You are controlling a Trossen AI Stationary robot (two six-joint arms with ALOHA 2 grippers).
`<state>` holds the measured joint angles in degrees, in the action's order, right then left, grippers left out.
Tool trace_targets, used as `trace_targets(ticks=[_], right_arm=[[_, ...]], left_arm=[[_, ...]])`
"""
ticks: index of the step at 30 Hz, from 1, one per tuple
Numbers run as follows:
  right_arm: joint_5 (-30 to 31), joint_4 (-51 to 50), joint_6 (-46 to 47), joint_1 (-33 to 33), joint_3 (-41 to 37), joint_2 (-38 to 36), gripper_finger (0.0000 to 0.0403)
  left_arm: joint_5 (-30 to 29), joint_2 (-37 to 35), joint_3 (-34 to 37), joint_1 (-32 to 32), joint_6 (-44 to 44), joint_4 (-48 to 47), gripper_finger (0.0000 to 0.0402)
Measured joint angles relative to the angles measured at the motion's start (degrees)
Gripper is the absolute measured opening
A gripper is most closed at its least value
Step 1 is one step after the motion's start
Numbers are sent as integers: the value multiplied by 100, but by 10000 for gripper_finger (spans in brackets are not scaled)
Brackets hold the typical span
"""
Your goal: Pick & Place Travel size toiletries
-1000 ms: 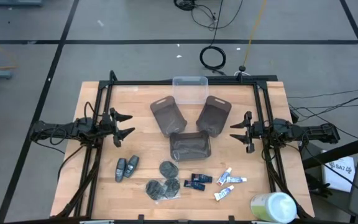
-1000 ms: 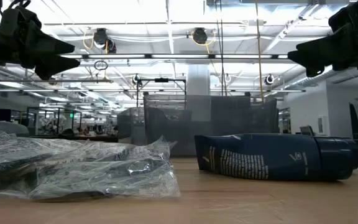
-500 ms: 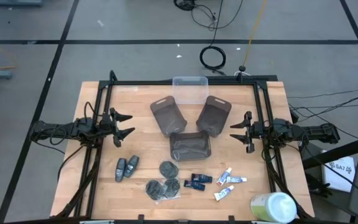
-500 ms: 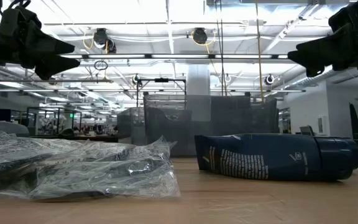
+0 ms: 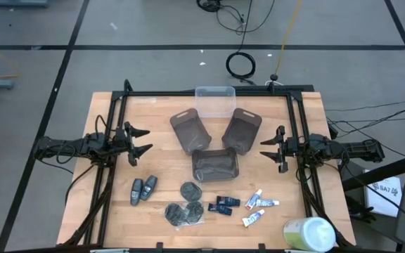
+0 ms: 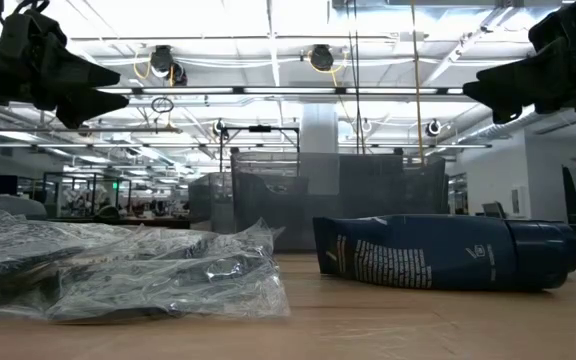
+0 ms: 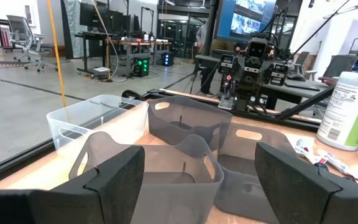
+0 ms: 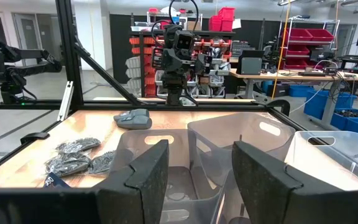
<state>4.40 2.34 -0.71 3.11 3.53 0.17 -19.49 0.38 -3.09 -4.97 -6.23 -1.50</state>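
Note:
The toiletries lie on the near half of the table: two grey-blue oval sticks point(image 5: 143, 188), dark-grey round discs in clear wrap point(image 5: 185, 207), dark-blue mini bottles point(image 5: 223, 204) and white tubes point(image 5: 259, 206). In the low view a dark-blue bottle point(image 6: 446, 253) lies on its side beside the wrapped discs point(image 6: 118, 270). My left gripper point(image 5: 140, 140) hovers open above the table's left side; my right gripper point(image 5: 268, 148) hovers open at the right. Neither is near the toiletries.
Three smoky-grey trays point(image 5: 190, 131) point(image 5: 242, 130) point(image 5: 215, 165) and a clear tray point(image 5: 215, 100) stand mid-table toward the far edge. A big pale-green-and-white container point(image 5: 309, 234) stands at the near right corner. A black frame point(image 5: 209, 92) borders the table.

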Motion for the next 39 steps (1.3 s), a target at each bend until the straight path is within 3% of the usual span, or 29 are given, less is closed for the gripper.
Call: trace_targets(ticks=[34, 39], right_arm=[[18, 207, 47, 2, -2, 4, 169], [12, 839, 1792, 2, -2, 4, 169]], left_arm=[[0, 0, 0, 0, 1, 0, 296], [0, 0, 0, 0, 1, 0, 296]])
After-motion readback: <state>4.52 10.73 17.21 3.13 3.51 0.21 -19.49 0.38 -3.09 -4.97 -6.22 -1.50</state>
